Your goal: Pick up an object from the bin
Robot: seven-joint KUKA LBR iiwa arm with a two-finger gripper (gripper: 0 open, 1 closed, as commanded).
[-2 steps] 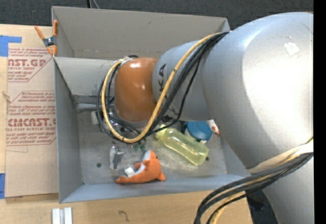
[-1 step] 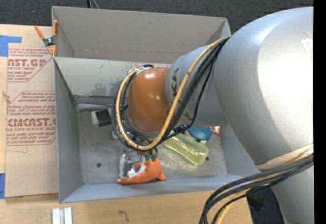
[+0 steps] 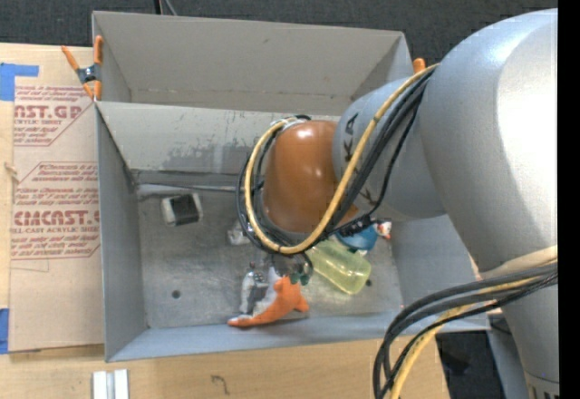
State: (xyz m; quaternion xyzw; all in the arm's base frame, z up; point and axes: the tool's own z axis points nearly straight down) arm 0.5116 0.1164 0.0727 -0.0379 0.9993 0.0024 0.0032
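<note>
My gripper (image 3: 256,287) reaches down near the bin's front wall, just below the arm's orange cover. An orange, fish-like soft thing (image 3: 283,302) lies right against it on its right side, with a tail stretching left along the front wall; whether it is held I cannot tell. A pale yellow-green translucent bottle (image 3: 343,268) lies on its side a little to the right of the gripper.
A small grey and white box (image 3: 181,209) sits alone at the back left of the floor. A blue thing (image 3: 362,237) with a red and white bit beside it is partly hidden under the arm at the right. The arm covers the bin's right half.
</note>
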